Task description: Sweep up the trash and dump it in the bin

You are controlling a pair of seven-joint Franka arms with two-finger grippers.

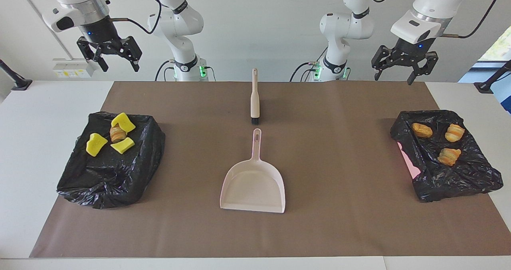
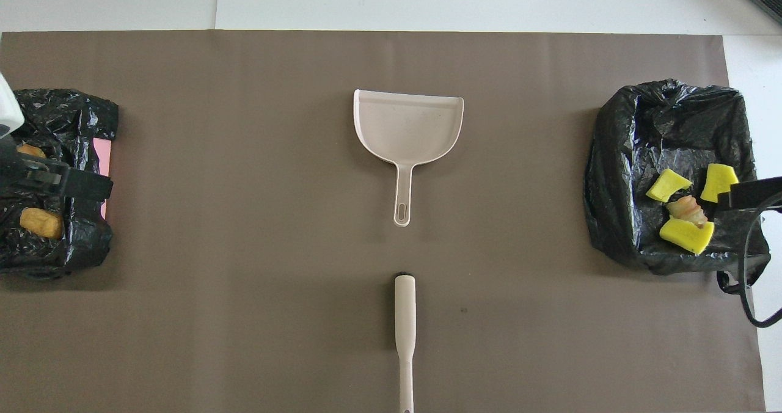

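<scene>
I see both tools, left tool (image 1: 401, 68) and right tool (image 1: 108, 56), raised, open and empty. The yellow spongy and tan bready trash lumps (image 1: 115, 136) already sit in black-bagged bins (image 1: 103, 178). The beige-handled brush (image 1: 254, 98) lies midway, handle toward the robots.

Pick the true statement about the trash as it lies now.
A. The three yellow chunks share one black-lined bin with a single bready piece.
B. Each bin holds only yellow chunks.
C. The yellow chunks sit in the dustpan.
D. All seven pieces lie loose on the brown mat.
A: the three yellow chunks lie around one bready piece in the black-lined bin at the right arm's end, while the dustpan has nothing in it.
</scene>
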